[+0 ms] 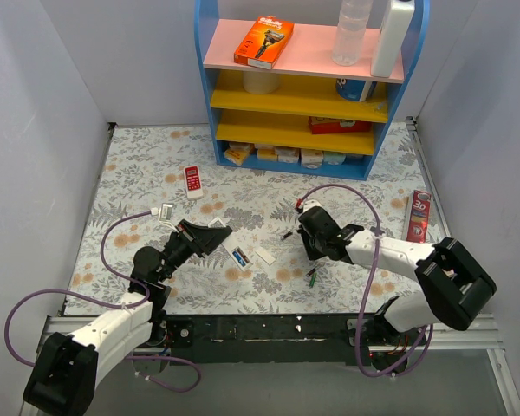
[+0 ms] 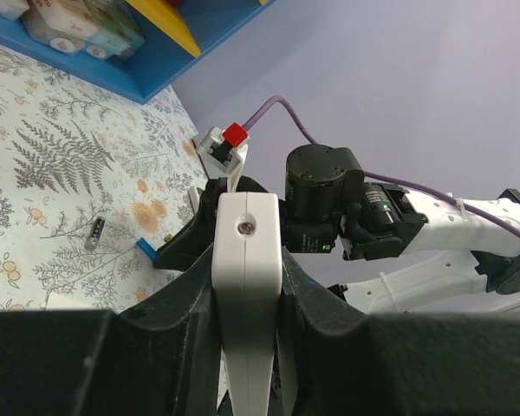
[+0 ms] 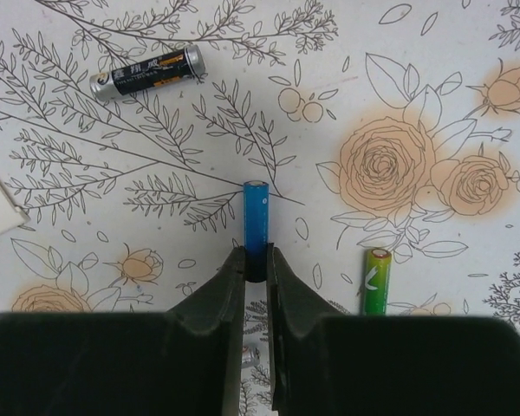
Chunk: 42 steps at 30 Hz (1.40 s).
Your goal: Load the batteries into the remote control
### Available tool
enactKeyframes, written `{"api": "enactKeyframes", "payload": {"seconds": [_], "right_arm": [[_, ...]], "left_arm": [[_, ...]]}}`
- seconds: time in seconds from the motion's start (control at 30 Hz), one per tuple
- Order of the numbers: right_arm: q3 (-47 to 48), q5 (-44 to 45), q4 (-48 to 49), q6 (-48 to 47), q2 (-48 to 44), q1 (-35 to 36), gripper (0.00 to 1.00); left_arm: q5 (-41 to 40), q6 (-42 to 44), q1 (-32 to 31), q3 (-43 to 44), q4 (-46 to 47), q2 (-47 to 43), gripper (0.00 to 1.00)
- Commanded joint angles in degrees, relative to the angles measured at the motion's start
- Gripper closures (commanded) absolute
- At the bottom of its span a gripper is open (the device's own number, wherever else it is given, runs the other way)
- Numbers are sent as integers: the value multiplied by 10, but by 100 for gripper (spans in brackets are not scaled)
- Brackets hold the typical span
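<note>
batteries lie loose on the floral table cover (image 3: 433, 104) beneath the right gripper (image 3: 256, 264), whose jaws pinch the near end of a blue battery (image 3: 256, 212). most of its length sticks out straight ahead of the fingertips, flat on the cover. a green battery (image 3: 376, 282) rests just beside the gripper's right finger, apart from it, and a dark battery (image 3: 147, 73) lies well ahead and to the left. the remote control (image 2: 245, 234) is off to that gripper's left, in the left gripper (image 2: 247, 299), clamped edge-on between both fingers and apparently held off the surface, its end jutting past the fingertips. the step in hand looks to be picking up the blue cell. the hold is on the very tail, so the battery could pivot or slip as it lifts; a straight, slow rise would suit, keeping clear of the green one alongside. the remote's compartment is open and facing up, but polarity and slot angle need checking before any push.
</note>
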Motion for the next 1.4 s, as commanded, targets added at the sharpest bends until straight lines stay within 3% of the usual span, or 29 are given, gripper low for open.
{"api": "enactKeyframes", "payload": {"seconds": [0.0, 0.37, 0.57, 0.77, 1.37], "right_arm": [[10, -4, -29, -20, -44, -1, 87], [108, -19, -119, -45, -130, 103, 91], [197, 13, -180, -44, -115, 206, 91], [259, 41, -206, -43, -96, 260, 91], [344, 12, -215, -45, -15, 281, 89]], "left_arm": [[-14, -15, -2, -62, 28, 3, 100], [-51, -58, -1, -75, 58, 36, 100], [-64, -62, -2, -81, 45, 27, 100], [-69, -53, -2, -82, 36, 23, 100], [-50, -44, -2, -82, 82, 59, 100]]}}
